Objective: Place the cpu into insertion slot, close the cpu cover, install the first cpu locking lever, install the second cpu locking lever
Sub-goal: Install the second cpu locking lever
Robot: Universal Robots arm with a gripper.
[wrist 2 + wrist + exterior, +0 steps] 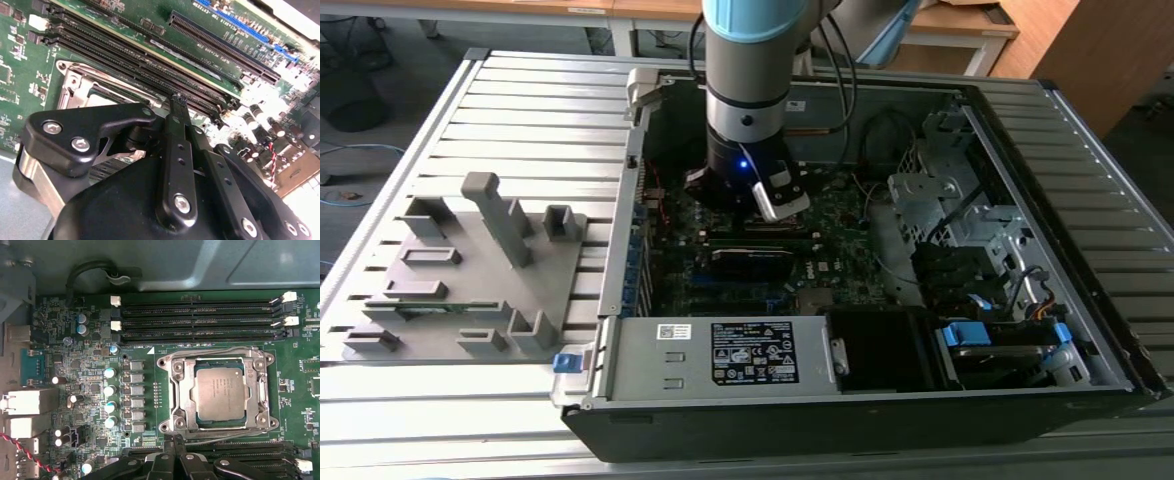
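Note:
In the first wrist view the cpu, a flat grey-brown square chip, lies in the insertion slot, a silver-rimmed socket on the green motherboard. The cpu cover, a thin silver frame, lies flat around the chip. Thin wire levers run along the frame's edges; whether they are latched I cannot tell. My gripper sits just off one edge of the socket, its black fingers closed together with nothing between them. In the second wrist view the fingertips hover above the socket's rim. In the exterior view the arm reaches down into the open computer case.
Long black memory slots flank the socket on two sides. Capacitors and rear ports stand beside it. A silver power supply with a white label and a drive cage crowd the case. A grey fixture lies at the exterior view's left.

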